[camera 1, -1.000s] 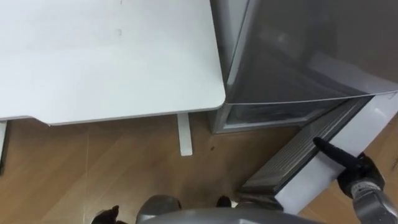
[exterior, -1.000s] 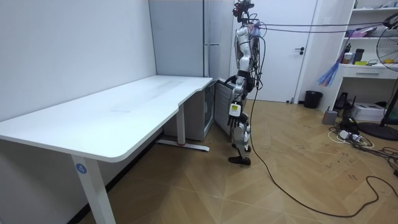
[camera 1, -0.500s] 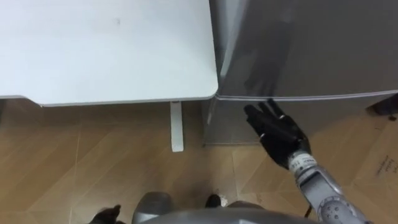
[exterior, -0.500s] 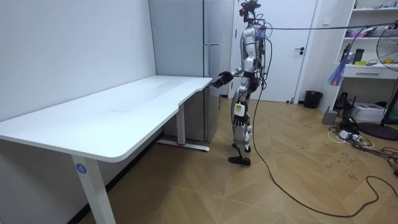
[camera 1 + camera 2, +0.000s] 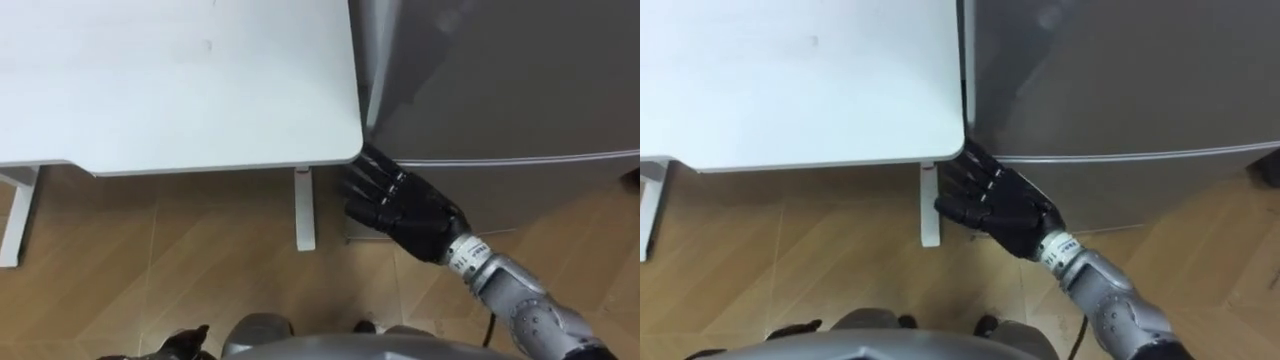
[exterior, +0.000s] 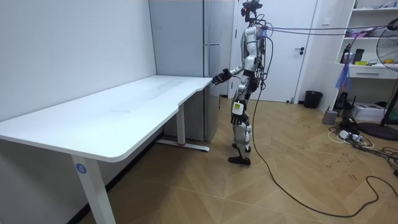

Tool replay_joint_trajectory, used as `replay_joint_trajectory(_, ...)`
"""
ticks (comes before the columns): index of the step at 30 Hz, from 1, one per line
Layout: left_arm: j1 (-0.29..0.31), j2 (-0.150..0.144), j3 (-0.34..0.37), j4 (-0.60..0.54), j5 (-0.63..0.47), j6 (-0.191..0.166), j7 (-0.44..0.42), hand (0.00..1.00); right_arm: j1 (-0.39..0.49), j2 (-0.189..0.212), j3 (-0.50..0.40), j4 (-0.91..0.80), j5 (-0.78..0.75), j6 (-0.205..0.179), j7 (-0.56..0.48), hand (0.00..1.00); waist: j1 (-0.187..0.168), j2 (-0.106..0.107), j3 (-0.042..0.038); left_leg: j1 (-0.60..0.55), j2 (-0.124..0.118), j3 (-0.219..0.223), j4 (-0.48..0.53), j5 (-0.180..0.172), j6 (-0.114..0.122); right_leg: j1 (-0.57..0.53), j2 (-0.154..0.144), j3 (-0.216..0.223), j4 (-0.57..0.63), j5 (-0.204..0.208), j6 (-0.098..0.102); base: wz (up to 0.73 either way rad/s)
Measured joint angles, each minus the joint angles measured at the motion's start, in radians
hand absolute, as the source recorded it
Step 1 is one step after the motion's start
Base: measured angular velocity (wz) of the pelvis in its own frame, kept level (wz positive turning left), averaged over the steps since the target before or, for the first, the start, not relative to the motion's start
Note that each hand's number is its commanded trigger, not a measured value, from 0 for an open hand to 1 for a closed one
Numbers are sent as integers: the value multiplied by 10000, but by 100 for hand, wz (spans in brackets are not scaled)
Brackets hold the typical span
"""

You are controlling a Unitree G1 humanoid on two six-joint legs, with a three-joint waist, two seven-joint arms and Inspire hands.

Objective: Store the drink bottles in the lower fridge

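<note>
Shifted left: right hand (image 5: pixel 405 207) now at fridge (image 5: pixel 500 90) front's left edge beside bench (image 5: pixel 180 90) corner, fingers (image 5: pixel 372 180) straight, spread, holding nothing; prob. just finished pushing door shut, since it stood open earlier.

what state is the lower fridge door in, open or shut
Shut: in the room view the lower fridge door lies flush with the door above, no gap. The right robot hand is by the table corner.

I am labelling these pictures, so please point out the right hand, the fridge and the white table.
right hand (image 5: pixel 405 212): left eye view, middle of the hand.
fridge (image 5: pixel 500 80): left eye view, its grey front.
white table (image 5: pixel 180 90): left eye view, bare top.
</note>
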Motion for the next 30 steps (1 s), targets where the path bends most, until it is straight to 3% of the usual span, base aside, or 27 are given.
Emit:
replay_joint_trajectory(4,58,4,149,19,12,-6,82,0,-22,78,-174,830,-328,77,880,0,-73,-87,15,56,8,17,5,-1,2,171,-18,-141,-107,-17,27,11)
replay_joint_trajectory(7,192,4,657,12,98,-12,106,0,10,324,-390,1664,-1700,298,1606,0,-260,-191,36,61,8,17,13,17,33,416,-18,-335,-282,-61,86,31)
replay_joint_trajectory(11,324,3,1231,42,102,-11,160,0,-41,408,-916,3794,-3479,375,1853,0,-231,-303,-28,90,-62,-19,-17,15,62,510,-88,-454,-351,-90,149,15)
replay_joint_trajectory(15,520,5,1455,99,109,6,213,0,8,431,-1639,6243,-4647,485,1542,0,-255,-315,-29,336,-177,-237,-172,-55,177,947,-165,-652,-515,-161,287,18)
replay_joint_trajectory(19,657,19,1859,113,106,72,330,0,-84,489,-1942,7276,-5171,567,981,0,-281,-415,-42,604,-243,-332,-364,-51,189,1250,-184,-748,-572,-200,350,11)
replay_joint_trajectory(21,695,-41,2143,203,119,171,426,0,-140,757,-2536,7948,-5410,589,549,0,-386,-465,-31,747,-319,-545,-393,-52,191,1559,-182,-861,-770,-221,391,30)
replay_joint_trajectory(30,956,-321,2845,218,102,576,865,0,-447,1176,-3185,9069,-5787,954,-744,0,-472,-482,-26,980,-438,-827,-459,-53,193,1886,-128,-664,-1052,-317,413,15)
